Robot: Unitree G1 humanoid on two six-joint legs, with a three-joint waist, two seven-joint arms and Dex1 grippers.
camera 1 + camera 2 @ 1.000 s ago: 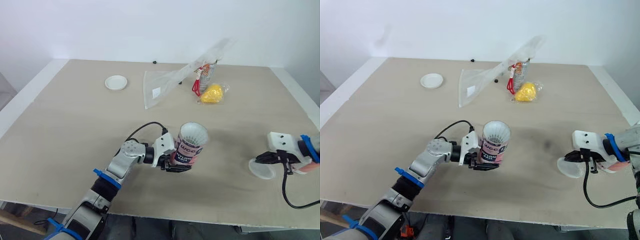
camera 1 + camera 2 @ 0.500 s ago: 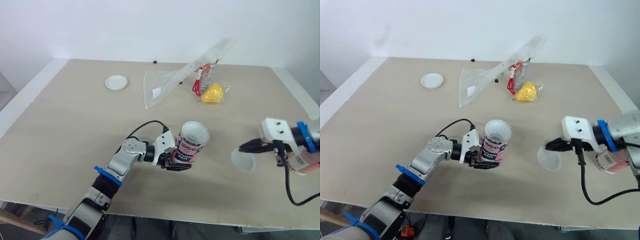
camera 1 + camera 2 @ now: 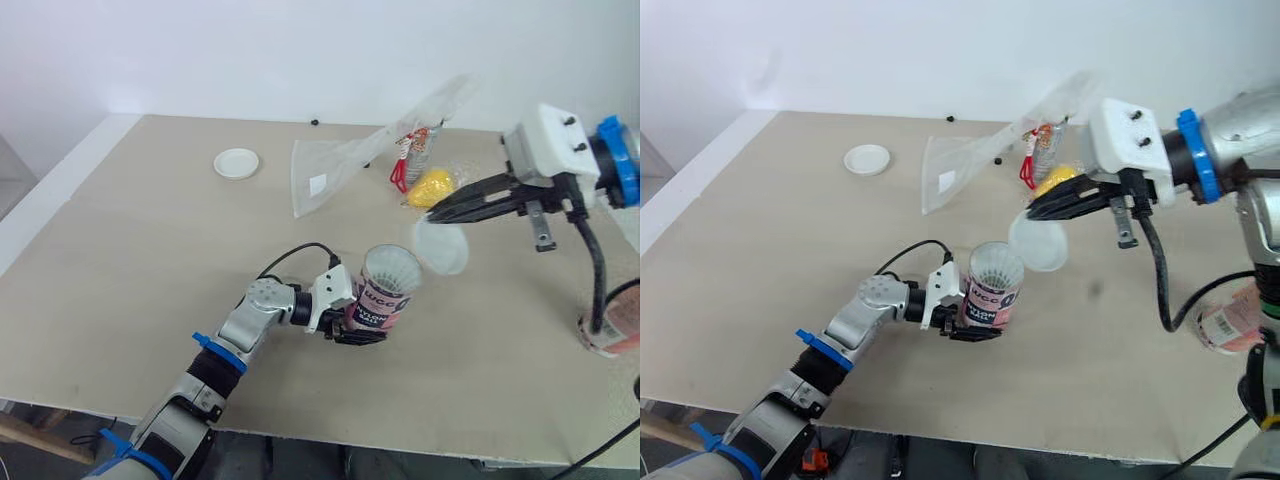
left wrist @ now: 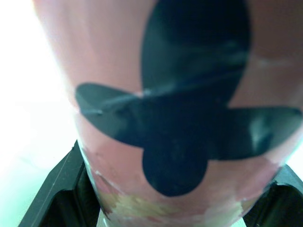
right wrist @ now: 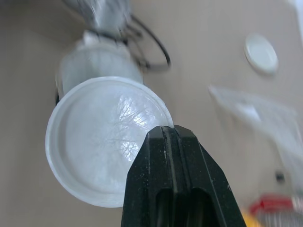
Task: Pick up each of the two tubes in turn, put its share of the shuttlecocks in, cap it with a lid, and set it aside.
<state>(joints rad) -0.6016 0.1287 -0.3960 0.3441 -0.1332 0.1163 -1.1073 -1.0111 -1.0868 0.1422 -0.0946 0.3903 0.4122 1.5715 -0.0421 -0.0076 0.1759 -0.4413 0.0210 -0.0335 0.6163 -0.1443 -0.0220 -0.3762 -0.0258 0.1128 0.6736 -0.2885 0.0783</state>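
A pink tube (image 3: 383, 295) with white shuttlecock feathers in its open top stands tilted near the table's middle front. My left gripper (image 3: 352, 325) holds its lower part; the left wrist view shows the pink tube (image 4: 165, 109) close up between the black fingers (image 4: 61, 189). My right gripper (image 3: 432, 215) is shut on the rim of a translucent white lid (image 3: 441, 247), held in the air just right of the tube's mouth. Seen from the right wrist, the lid (image 5: 102, 142) hangs over the tube (image 5: 99, 61). A second pink tube (image 3: 612, 330) lies at the right edge.
A second white lid (image 3: 236, 163) lies at the back left. A clear plastic bag (image 3: 340, 165) rests at the back centre, beside a yellow object (image 3: 433, 187) and a red-handled item (image 3: 401, 170). A black cable (image 3: 596, 270) hangs from my right arm.
My right gripper rose from the table's front right and swung left with the lid, up to the held tube's mouth. The second tube now shows at the right edge. The left gripper kept still.
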